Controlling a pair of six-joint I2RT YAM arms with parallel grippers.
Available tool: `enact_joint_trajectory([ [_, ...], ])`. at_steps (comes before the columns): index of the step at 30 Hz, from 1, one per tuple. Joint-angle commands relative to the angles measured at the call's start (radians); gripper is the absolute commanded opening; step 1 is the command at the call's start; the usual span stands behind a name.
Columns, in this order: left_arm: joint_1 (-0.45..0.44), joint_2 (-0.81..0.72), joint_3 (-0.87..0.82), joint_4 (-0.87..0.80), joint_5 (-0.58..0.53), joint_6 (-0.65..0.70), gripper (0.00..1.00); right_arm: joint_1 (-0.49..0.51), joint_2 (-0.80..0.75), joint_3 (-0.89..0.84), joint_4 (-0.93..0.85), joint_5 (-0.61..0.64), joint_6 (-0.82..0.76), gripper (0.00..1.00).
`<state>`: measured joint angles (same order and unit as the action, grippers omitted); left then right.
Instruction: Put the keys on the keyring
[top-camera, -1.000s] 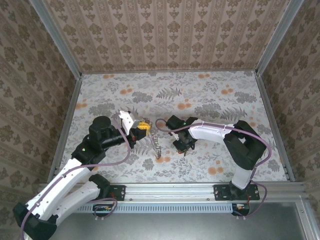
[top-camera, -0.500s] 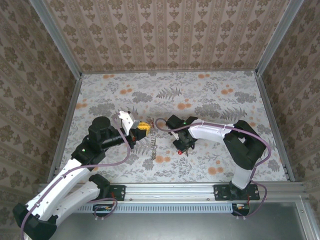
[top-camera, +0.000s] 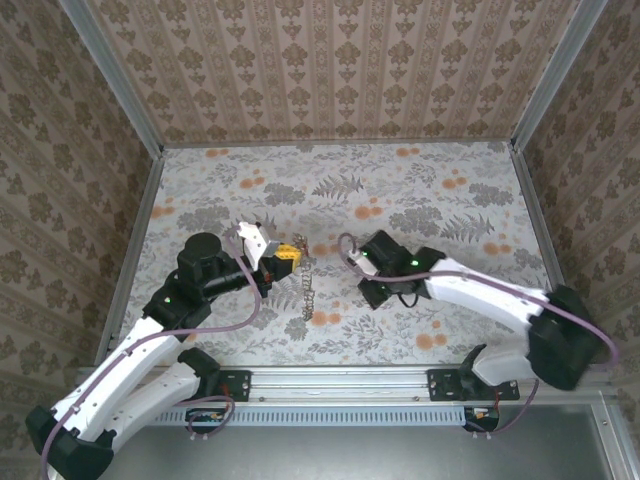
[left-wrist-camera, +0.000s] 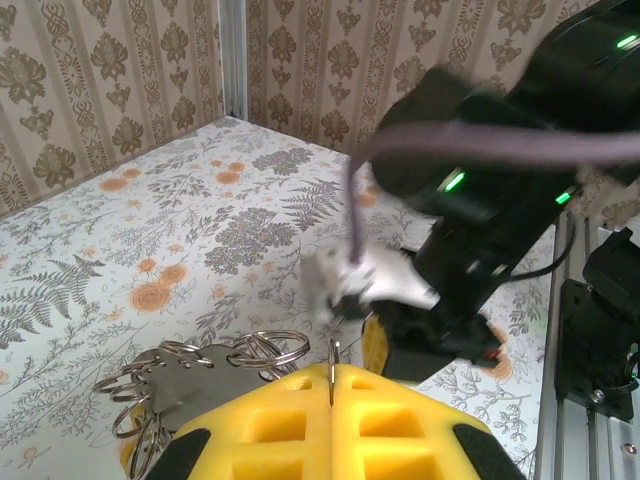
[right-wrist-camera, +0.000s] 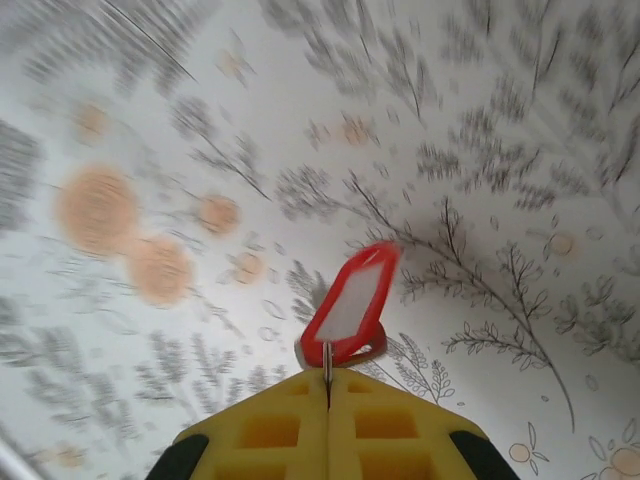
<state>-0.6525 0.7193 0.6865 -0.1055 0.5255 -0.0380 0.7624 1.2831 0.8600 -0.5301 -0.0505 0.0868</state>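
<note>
My left gripper (top-camera: 289, 255) is shut on the keyring (top-camera: 306, 291), a string of metal rings that hangs from it above the table. In the left wrist view the yellow fingers (left-wrist-camera: 400, 420) pinch one thin ring (left-wrist-camera: 331, 352) edge-on. More rings and a grey metal plate (left-wrist-camera: 205, 368) hang to its left. My right gripper (top-camera: 374, 296) points down just right of the keyring. In the right wrist view that gripper (right-wrist-camera: 328, 380) is shut on the small metal loop of the red key (right-wrist-camera: 350, 300), which has a red frame and a white middle and is raised above the table.
The floral tabletop (top-camera: 420, 190) is walled with patterned panels on three sides, and a metal rail (top-camera: 340, 380) runs along the near edge. My right arm (left-wrist-camera: 480, 190) looms close in front of the left wrist camera.
My right gripper has shut on the red key and raised it off the table. The right arm's elbow has swung out to the right. The dangling keyring swayed, then settled.
</note>
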Motion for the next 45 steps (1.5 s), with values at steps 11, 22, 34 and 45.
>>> enact_joint_trajectory([
  [11, -0.077, 0.017, 0.024, 0.056, 0.027, 0.1, 0.0, 0.034, -0.435, -0.05, 0.323, -0.361, 0.008, 0.0],
  [22, -0.238, 0.037, 0.046, 0.022, -0.099, 0.211, 0.0, 0.062, -0.332, -0.021, 0.508, -0.441, 0.217, 0.0],
  [34, -0.243, 0.044, 0.048, 0.039, -0.092, 0.214, 0.0, 0.113, -0.302, -0.024, 0.521, -0.402, 0.207, 0.0],
  [45, -0.244, 0.022, 0.042, 0.033, -0.09, 0.216, 0.0, 0.173, -0.292, -0.021, 0.501, -0.232, 0.188, 0.0],
])
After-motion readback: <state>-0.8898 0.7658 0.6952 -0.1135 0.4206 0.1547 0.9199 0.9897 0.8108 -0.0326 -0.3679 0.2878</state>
